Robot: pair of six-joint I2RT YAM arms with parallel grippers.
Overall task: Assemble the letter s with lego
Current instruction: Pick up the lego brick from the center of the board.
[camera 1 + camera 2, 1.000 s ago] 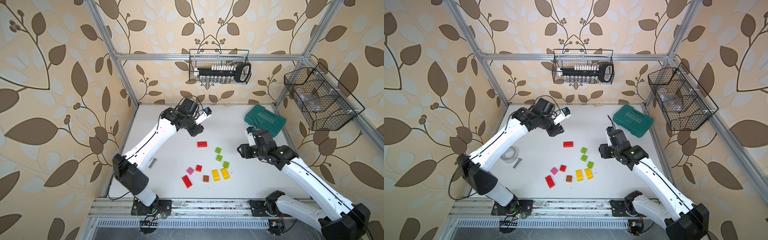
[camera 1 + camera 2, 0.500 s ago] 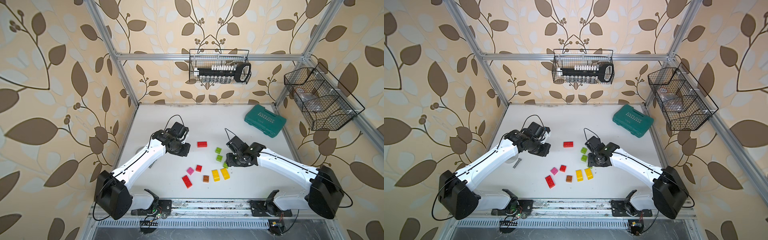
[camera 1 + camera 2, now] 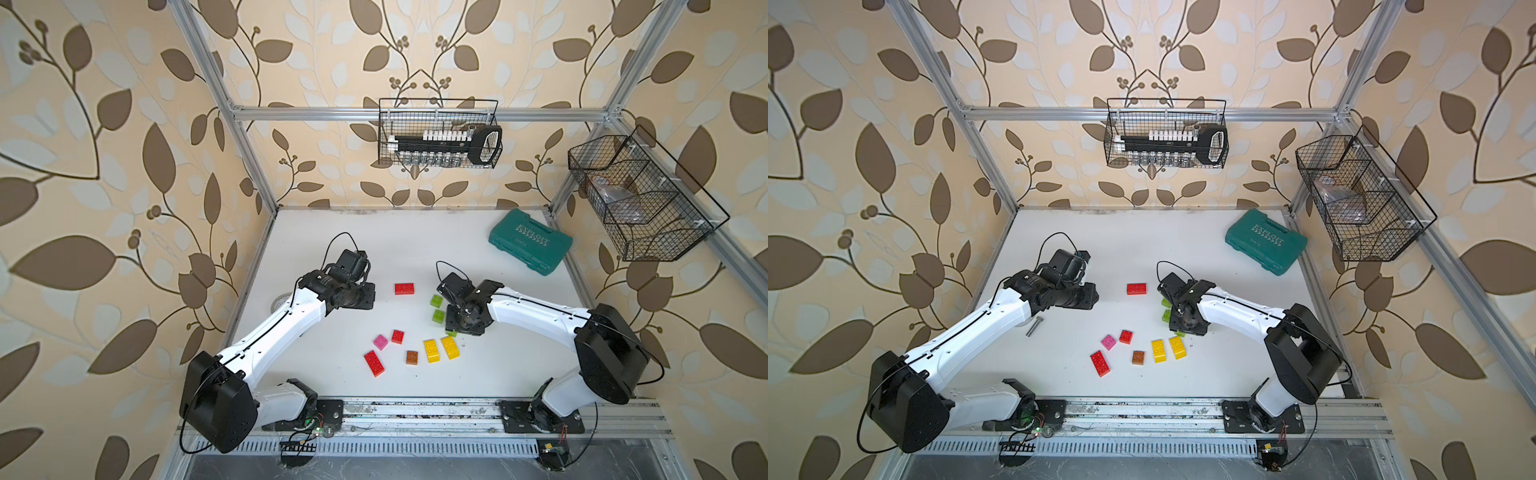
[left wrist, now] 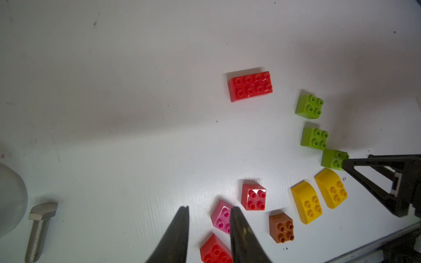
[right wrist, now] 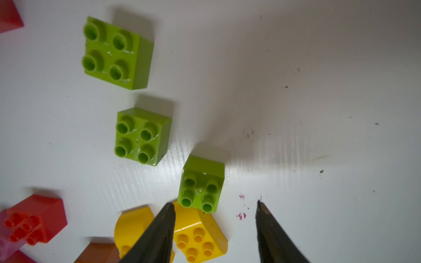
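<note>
The lego bricks lie loose on the white table. A red oblong brick sits farthest back, with two lime green squares to its right. A third lime green brick touches a yellow brick. My right gripper hangs open just over these two, holding nothing. Beside them are a second yellow brick, a brown one, a small red one, a pink one and a red oblong. My left gripper hovers left of the bricks, jaws narrowly apart and empty.
A teal plastic case lies at the back right. A steel bolt and a pale round object sit under my left arm. Wire baskets hang on the back and right walls.
Both arms have swung down and a little forward and to the left. My left gripper's jaws have narrowed. The bricks have not moved.
</note>
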